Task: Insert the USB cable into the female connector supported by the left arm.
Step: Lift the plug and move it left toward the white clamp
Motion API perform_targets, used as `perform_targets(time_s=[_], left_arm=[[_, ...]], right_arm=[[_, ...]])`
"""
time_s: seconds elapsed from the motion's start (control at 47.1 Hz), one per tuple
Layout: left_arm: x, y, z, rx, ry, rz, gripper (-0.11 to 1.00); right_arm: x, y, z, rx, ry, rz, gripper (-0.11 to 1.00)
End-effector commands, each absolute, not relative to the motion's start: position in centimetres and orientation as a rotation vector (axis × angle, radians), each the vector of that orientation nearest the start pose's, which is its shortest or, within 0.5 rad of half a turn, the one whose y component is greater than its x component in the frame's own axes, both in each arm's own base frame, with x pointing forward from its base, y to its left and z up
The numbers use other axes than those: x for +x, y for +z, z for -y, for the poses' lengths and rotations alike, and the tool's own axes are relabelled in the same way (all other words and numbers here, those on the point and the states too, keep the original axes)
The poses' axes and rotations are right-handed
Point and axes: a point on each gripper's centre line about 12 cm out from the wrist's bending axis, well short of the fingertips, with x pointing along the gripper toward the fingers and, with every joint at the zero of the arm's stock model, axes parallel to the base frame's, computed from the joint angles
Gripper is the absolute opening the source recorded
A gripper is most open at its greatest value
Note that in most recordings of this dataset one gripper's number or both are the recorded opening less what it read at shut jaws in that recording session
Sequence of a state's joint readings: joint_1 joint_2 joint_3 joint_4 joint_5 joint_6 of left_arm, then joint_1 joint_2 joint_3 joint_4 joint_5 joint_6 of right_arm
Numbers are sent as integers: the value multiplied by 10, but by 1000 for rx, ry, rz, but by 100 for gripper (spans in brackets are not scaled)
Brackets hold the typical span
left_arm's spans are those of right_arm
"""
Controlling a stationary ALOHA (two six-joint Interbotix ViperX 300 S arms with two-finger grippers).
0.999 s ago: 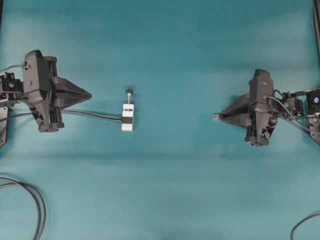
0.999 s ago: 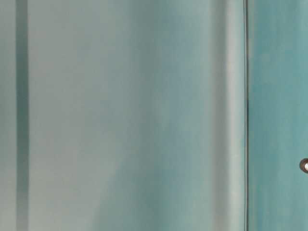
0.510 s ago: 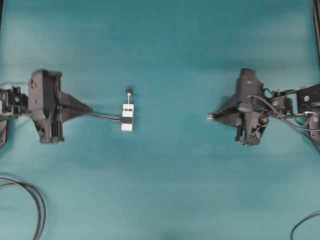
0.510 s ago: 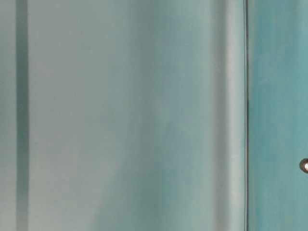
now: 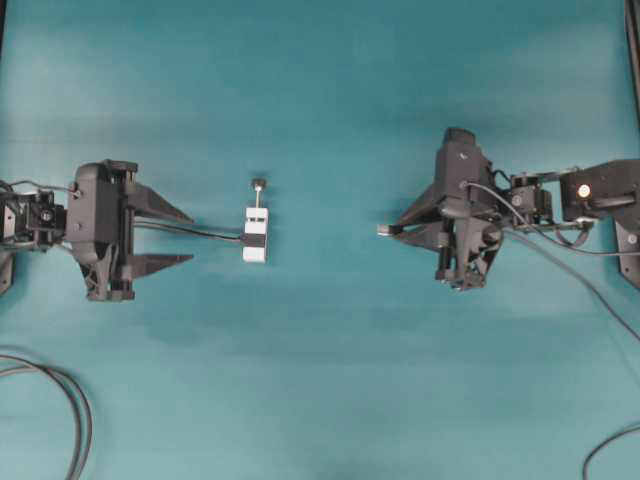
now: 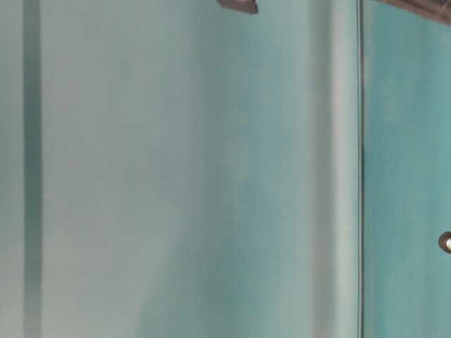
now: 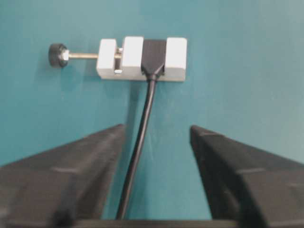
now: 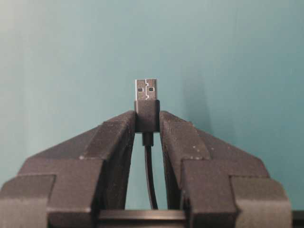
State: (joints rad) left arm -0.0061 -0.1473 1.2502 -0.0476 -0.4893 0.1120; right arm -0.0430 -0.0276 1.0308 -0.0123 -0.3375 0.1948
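Tabletop [image 5: 320, 80] was plain teal, with the female connector [image 5: 255, 236] lying flat on it a bit toward 9 o'clock from the middle of the overhead view, its knobbed rod pointing to 12 o'clock and its thin black cable [image 5: 195, 231] trailing off toward 9 o'clock. Left tool [image 5: 188, 238] sat further out at 9 o'clock with its fingers spread wide, one on each side of that cable, tips near the white block but clearly not touching it. In the left wrist view the cable ran straight up between the two fingers [image 7: 71, 175] to the connector [image 7: 142, 59] at 12 o'clock. Over at 3 o'clock, the right tool [image 5: 390, 229] was clamped on the USB cable [image 8: 147, 113], gripping the dark housing so the grey metal plug stuck out past the fingertips [image 8: 118, 130], aimed toward 9 o'clock and well apart from the connector. Thick black cords [image 5: 70, 400] looped at the 7 o'clock corner. Table-level view was mostly a blurry teal wash, couldn't tell much from it.
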Motion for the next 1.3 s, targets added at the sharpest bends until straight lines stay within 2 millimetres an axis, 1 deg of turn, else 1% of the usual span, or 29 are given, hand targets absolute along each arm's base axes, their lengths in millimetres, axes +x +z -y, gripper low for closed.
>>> perform_targets(time_s=[0.0, 0.042, 0.127, 0.212, 0.361, 0.489, 0.786, 0.956, 1.084, 1.275], left_arm=[[250, 95, -1, 81, -8, -611, 78], [251, 94, -1, 81, -8, -617, 80], [253, 90, -3, 76, -1, -624, 79], [257, 89, -3, 75, 2, -612, 77], [261, 86, -3, 78, 6, -567, 77], [264, 82, -4, 72, 13, -563, 77], [282, 79, -5, 67, 16, -557, 77], [282, 75, -10, 66, 31, -563, 77], [282, 74, -13, 64, 44, -562, 77], [282, 74, -15, 72, 50, -542, 77]], right_arm=[[318, 115, 14, 193, -97, -620, 21], [322, 118, 14, 193, -97, -616, 21], [329, 121, 14, 194, -97, -622, 21], [336, 119, 15, 194, -99, -642, 21], [351, 109, 15, 193, -105, -697, 21], [363, 108, 16, 192, -106, -717, 21], [376, 116, 14, 187, -102, -733, 21], [387, 115, 8, 182, -87, -748, 21], [399, 117, 2, 177, -74, -761, 21], [416, 121, 0, 175, -76, -807, 21]])
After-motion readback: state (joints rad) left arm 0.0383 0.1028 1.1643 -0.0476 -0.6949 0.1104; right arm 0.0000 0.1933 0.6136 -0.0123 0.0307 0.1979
